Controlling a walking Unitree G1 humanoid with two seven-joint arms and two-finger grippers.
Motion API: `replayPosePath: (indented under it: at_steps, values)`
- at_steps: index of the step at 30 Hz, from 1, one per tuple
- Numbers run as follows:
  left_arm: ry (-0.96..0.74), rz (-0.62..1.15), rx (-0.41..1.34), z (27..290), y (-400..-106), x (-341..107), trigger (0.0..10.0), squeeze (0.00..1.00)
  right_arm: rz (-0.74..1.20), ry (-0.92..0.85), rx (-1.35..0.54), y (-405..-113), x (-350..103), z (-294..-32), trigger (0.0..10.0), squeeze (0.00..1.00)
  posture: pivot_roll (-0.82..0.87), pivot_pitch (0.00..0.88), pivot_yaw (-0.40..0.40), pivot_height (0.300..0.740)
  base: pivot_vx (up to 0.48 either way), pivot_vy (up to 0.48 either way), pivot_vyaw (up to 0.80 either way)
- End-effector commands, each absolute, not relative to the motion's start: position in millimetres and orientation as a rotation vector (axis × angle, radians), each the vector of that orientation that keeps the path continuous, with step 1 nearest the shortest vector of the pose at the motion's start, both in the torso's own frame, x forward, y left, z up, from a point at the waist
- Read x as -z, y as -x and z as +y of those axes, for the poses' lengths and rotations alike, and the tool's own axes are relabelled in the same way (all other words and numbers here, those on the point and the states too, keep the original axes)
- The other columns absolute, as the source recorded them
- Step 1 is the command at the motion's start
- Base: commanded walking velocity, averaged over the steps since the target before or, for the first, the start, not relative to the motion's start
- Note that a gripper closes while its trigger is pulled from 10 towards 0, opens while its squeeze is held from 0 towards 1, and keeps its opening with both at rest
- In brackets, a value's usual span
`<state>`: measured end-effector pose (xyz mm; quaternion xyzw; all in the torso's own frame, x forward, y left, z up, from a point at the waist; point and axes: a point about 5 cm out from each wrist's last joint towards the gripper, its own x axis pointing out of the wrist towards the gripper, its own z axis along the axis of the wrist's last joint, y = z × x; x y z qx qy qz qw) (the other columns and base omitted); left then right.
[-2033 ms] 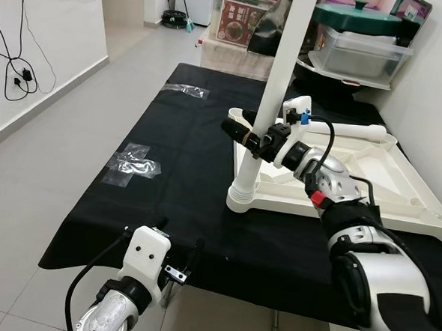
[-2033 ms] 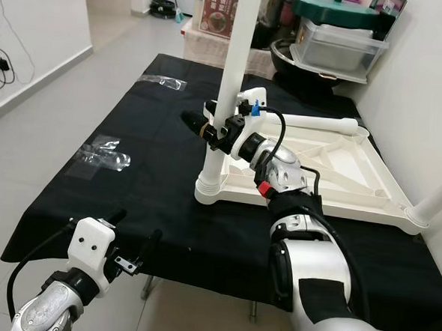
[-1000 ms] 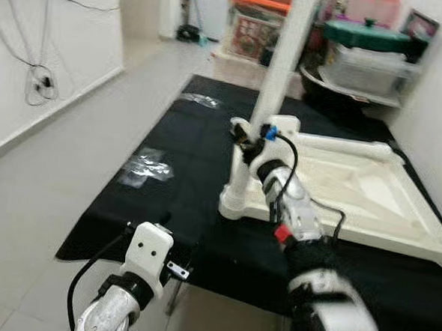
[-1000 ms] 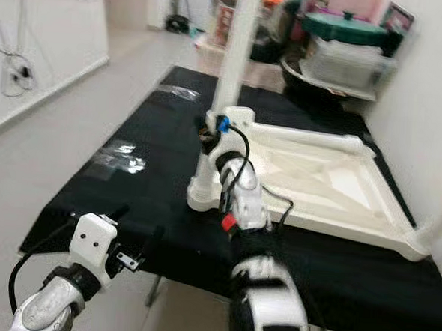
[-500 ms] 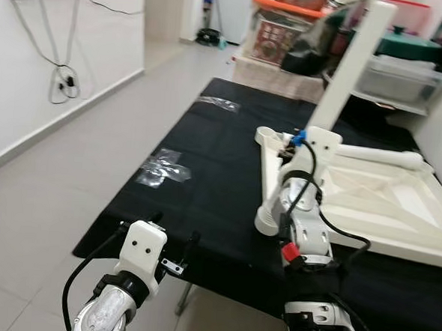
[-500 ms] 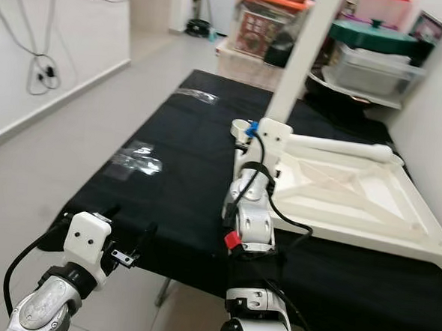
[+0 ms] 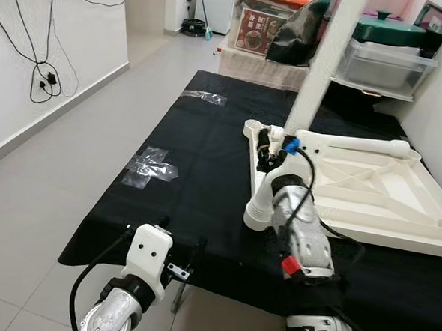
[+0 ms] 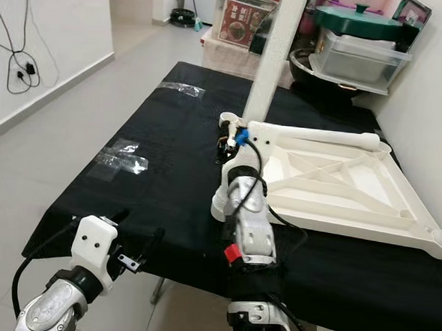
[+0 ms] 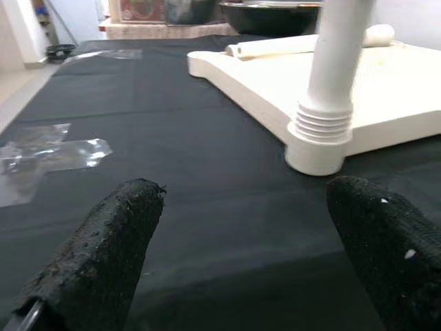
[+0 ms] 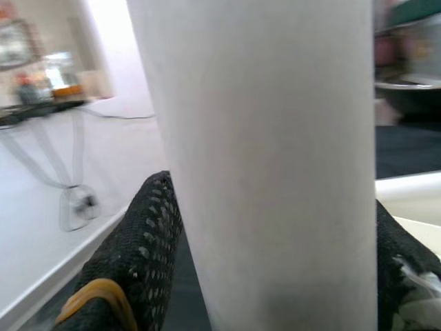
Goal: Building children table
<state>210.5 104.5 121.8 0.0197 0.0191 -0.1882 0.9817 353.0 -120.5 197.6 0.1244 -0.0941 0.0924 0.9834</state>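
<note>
A white table top [image 7: 370, 182] lies upside down on a table draped in black cloth [image 7: 199, 157]. One white leg [image 7: 314, 81] stands upright in the top's near left corner, its ribbed base [image 9: 317, 134] showing in the left wrist view. My right gripper [image 7: 266, 147] is shut on this leg a little above the base, and its black fingers [image 10: 138, 241] press on both sides of the leg [image 10: 275, 158]. A second leg [image 7: 361, 144] lies loose along the top's far edge. My left gripper [image 7: 181, 264] hangs open at the table's front edge, with nothing between its fingers [image 9: 110, 241].
Two patches of clear tape [image 7: 152, 167] are stuck on the cloth's left half. Storage boxes and a green-lidded pot [image 7: 385, 63] crowd the back. To the left there is grey floor, with cables [image 7: 43, 72] hanging on the wall.
The whole view has shifted as my head moved. My right forearm now points straight ahead at the leg instead of reaching in from the right, and it still holds the leg. The left gripper is unchanged.
</note>
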Motion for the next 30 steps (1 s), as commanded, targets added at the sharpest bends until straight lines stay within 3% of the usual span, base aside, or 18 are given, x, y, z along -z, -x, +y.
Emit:
replayPosePath:
  at_steps: [1, 4, 9, 11, 13, 15, 16, 21, 24, 25, 29, 30]
  values:
    - [-0.045, 0.049, 0.397, 101.1, -210.6, -118.6, 10.0, 0.00, -0.213, -0.248, -0.327, -355.7, -202.8, -113.9, 10.0, 0.00, 0.12, 0.000, -0.119, 0.740, 0.000, 0.000, 0.00]
    - [-0.040, 0.048, 0.402, 99.8, -211.8, -118.6, 10.0, 0.00, -0.182, -0.234, -0.558, -357.7, -205.1, -119.8, 10.0, 0.00, 0.12, 0.000, -0.124, 0.740, 0.000, 0.000, 0.00]
    - [-0.039, 0.046, 0.402, 99.6, -212.4, -118.8, 10.0, 0.00, -0.144, -0.256, -0.725, -356.2, -206.1, -117.0, 10.0, 0.00, 0.12, 0.000, -0.119, 0.740, 0.000, 0.000, 0.00]
    - [-0.038, 0.044, 0.402, 99.5, -212.9, -119.2, 10.0, 0.00, -0.061, -0.230, -0.981, -352.1, -204.9, -110.6, 10.0, 0.00, 0.13, 0.000, -0.123, 0.740, 0.000, 0.000, 0.00]
    - [-0.038, 0.043, 0.403, 99.3, -213.1, -119.4, 10.0, 0.00, -0.027, -0.213, -1.085, -351.5, -204.0, -108.9, 10.0, 0.00, 0.13, 0.000, -0.123, 0.740, 0.000, 0.000, 0.00]
    - [-0.038, 0.043, 0.403, 99.3, -213.1, -119.4, 10.0, 0.00, -0.027, -0.213, -1.085, -351.5, -204.0, -108.9, 10.0, 0.00, 0.13, 0.000, -0.123, 0.740, 0.000, 0.000, 0.00]
    - [-0.037, 0.041, 0.402, 99.0, -212.8, -119.9, 10.0, 0.00, -0.002, -0.153, -1.220, -354.8, -205.4, -103.7, 10.0, 0.00, 0.15, 0.000, -0.124, 0.740, 0.000, 0.000, 0.00]
    - [-0.038, 0.040, 0.400, 98.8, -211.6, -120.4, 10.0, 0.00, 0.011, -0.070, -1.402, -359.0, -212.8, -93.1, 10.0, 0.00, 0.17, 0.000, -0.133, 0.740, 0.000, 0.000, 0.00]
    - [-0.038, 0.040, 0.399, 99.0, -210.9, -120.7, 10.0, 0.00, 0.014, -0.059, -1.429, -359.2, -214.5, -90.9, 10.0, 0.00, 0.17, 0.000, -0.135, 0.740, 0.000, 0.000, 0.00]
    - [-0.039, 0.040, 0.399, 99.0, -210.2, -121.0, 10.0, 0.00, 0.012, -0.056, -1.410, -361.6, -216.0, -88.7, 0.0, 0.00, 0.17, 0.000, -0.139, 0.740, 0.000, 0.000, 0.00]
    - [-0.040, 0.040, 0.399, 98.9, -209.8, -121.2, 10.0, 0.00, 0.003, -0.053, -1.382, -364.4, -217.2, -87.4, 0.0, 0.00, 0.17, 0.000, -0.139, 0.740, 0.000, 0.000, 0.00]
    - [-0.039, 0.043, 0.399, 98.5, -209.9, -120.8, 10.0, 0.00, -0.015, -0.056, -1.197, -371.7, -214.6, -90.2, 0.0, 0.00, 0.15, 0.009, -0.128, 0.740, 0.000, 0.000, 0.00]
